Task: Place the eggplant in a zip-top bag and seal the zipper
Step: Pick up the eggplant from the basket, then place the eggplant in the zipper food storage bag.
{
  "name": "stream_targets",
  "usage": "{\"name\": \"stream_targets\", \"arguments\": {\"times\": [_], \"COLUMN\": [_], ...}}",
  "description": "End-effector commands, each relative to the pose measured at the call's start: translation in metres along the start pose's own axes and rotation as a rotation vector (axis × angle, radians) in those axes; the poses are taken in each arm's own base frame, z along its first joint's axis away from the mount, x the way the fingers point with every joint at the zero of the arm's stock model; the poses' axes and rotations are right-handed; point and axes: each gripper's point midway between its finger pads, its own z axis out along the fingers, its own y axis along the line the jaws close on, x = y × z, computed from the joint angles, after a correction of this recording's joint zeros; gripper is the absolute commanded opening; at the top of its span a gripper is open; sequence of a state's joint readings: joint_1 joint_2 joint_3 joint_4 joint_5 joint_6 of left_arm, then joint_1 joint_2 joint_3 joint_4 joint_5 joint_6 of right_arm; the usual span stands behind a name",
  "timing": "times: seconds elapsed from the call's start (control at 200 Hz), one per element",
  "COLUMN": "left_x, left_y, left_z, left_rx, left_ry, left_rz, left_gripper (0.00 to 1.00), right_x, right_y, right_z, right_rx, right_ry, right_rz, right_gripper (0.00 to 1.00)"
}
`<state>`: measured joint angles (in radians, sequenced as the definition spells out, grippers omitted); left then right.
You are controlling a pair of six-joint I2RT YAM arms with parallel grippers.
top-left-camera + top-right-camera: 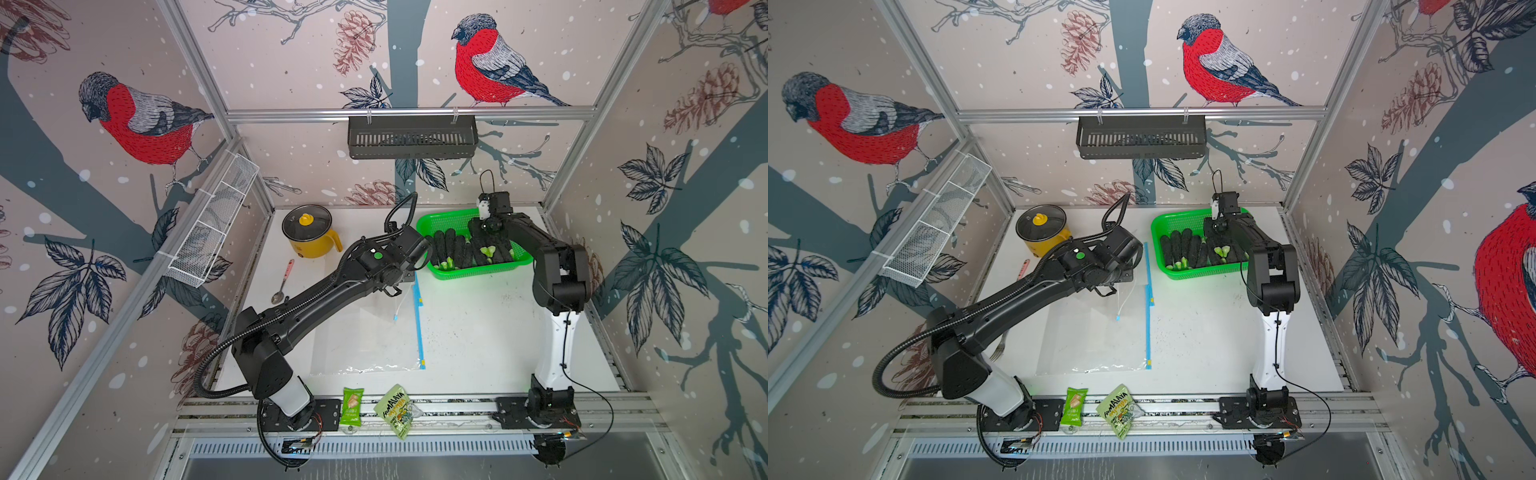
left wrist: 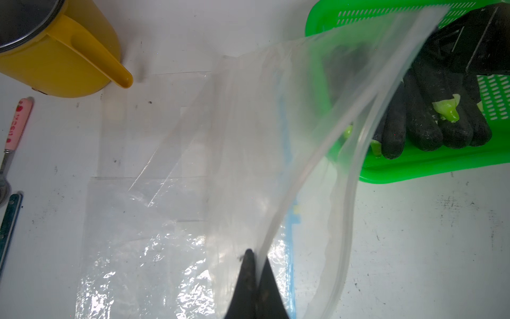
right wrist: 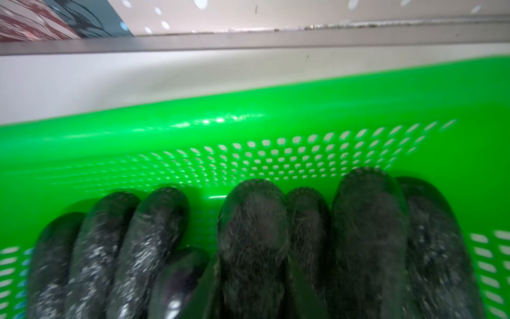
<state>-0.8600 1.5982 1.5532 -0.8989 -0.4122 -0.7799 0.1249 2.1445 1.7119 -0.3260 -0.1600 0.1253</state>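
Pinching top lip of zip-top bag [image 2: 289,124] with left gripper [image 2: 258,265], clamped tight, lifted so mouth gapes toward green basket [image 1: 478,272] upper right. Reaching right gripper [image 1: 478,232] down among eggplants [image 1: 459,251] in basket, probably picking; jaws partly open around one.

The light-green snack pouch [image 1: 397,409] lying at the near edge of the scene carries slanted print in which "MALAYA" can be read in both top views; the letters before it are unclear. Print on the smaller green packet [image 1: 352,406] to its left and on the pink spoon handle [image 2: 16,121] is too small to read
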Motion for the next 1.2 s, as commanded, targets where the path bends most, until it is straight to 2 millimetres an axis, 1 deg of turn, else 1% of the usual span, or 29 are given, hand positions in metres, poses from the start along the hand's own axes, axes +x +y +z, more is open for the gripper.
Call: {"name": "stream_targets", "arguments": {"times": [0.0,0.08,0.185,0.39,0.51,0.605,0.71,0.881,0.941,0.961,0.971,0.991,1.121,1.196], "left_x": [-0.015,-0.017,-0.019,-0.022,-0.023,-0.025,-0.027,-0.030,-0.030,-0.030,-0.030,-0.030,-0.033,-0.035], "left_y": [-0.007,-0.009,-0.011,-0.018,-0.022,-0.028,-0.034,-0.038,-0.038,-0.039,-0.039,-0.040,-0.040,-0.041], "left_z": [-0.005,-0.006,-0.006,-0.004,-0.005,-0.008,-0.010,-0.008,-0.007,-0.007,-0.007,-0.007,-0.008,-0.009], "left_rx": [0.043,0.056,0.067,0.096,0.118,0.153,0.185,0.198,0.204,0.206,0.207,0.211,0.222,0.233], "left_ry": [-0.067,-0.081,-0.088,-0.093,-0.093,-0.096,-0.098,-0.096,-0.091,-0.089,-0.090,-0.089,-0.090,-0.095], "left_rz": [-0.032,-0.035,-0.039,-0.045,-0.057,-0.066,-0.077,-0.086,-0.092,-0.094,-0.094,-0.094,-0.111,-0.129], "left_gripper": [0.00,0.00,0.00,0.00,0.00,0.00,0.00,0.00,0.00,0.00,0.00,0.00,0.00,0.00], "right_x": [-0.021,-0.027,-0.029,-0.030,-0.027,-0.029,-0.029,-0.021,-0.018,-0.015,-0.016,-0.016,-0.008,-0.005], "right_y": [0.009,0.011,0.015,0.033,0.046,0.060,0.085,0.143,0.160,0.166,0.169,0.174,0.204,0.215], "right_z": [-0.022,-0.036,-0.051,-0.087,-0.114,-0.146,-0.184,-0.246,-0.264,-0.265,-0.275,-0.283,-0.312,-0.323], "right_rx": [-0.047,-0.067,-0.096,-0.178,-0.236,-0.293,-0.366,-0.498,-0.538,-0.552,-0.566,-0.579,-0.670,-0.692], "right_ry": [-0.079,-0.102,-0.121,-0.175,-0.216,-0.279,-0.357,-0.506,-0.564,-0.568,-0.590,-0.613,-0.698,-0.745], "right_rz": [0.009,0.020,0.031,0.048,0.062,0.077,0.065,0.034,0.042,0.046,0.045,0.050,0.088,0.105], "right_gripper": [0.21,0.20,0.20,0.19,0.19,0.18,0.18,0.17,0.17,0.17,0.17,0.17,0.16,0.16]}}
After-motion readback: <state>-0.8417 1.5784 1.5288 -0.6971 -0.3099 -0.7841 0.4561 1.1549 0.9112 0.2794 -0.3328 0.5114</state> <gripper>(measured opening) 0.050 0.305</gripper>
